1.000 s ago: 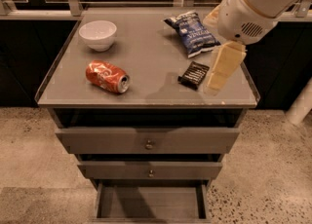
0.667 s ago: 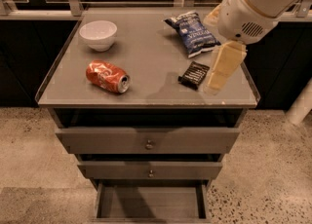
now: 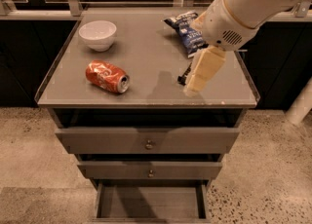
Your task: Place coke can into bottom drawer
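The coke can (image 3: 107, 76) lies on its side on the left part of the grey cabinet top (image 3: 146, 57), silver top facing right. My gripper (image 3: 201, 74) hangs from the white arm (image 3: 243, 6) above the right part of the top, well to the right of the can and apart from it. The bottom drawer (image 3: 150, 202) is pulled open below the two upper drawers, and nothing shows inside it.
A white bowl (image 3: 97, 34) stands at the back left of the top. A blue chip bag (image 3: 186, 33) lies at the back right, partly behind the arm. A small dark object (image 3: 183, 78) peeks out beside the gripper. The upper drawers (image 3: 148, 141) are shut.
The arm and gripper have moved a little to the left, now covering most of the small dark object. The can, bowl and drawers have not moved.
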Controlling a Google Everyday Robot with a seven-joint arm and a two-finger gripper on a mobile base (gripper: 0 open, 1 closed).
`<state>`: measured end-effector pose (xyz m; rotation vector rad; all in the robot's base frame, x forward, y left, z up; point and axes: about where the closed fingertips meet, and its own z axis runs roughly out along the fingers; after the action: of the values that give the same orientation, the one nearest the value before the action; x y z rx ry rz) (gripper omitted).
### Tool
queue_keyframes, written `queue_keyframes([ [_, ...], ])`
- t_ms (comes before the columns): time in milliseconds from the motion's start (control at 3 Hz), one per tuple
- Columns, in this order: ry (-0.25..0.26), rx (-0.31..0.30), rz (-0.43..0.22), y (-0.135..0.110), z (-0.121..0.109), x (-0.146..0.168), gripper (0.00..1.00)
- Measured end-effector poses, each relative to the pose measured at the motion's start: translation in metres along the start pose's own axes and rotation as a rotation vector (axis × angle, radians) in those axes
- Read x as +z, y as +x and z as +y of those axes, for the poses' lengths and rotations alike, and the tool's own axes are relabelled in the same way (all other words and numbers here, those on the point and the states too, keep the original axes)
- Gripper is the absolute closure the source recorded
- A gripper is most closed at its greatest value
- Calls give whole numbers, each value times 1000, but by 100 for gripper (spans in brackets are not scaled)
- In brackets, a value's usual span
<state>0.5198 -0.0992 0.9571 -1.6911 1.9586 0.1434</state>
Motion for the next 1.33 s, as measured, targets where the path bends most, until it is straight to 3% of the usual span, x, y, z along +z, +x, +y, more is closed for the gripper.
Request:
queue_keyframes([
  [333, -26, 55, -105, -28, -7, 41, 0],
  [1000, -103, 100, -251, -78, -17, 100, 0],
  [1333, -107, 102, -256, -79, -18, 103, 0],
])
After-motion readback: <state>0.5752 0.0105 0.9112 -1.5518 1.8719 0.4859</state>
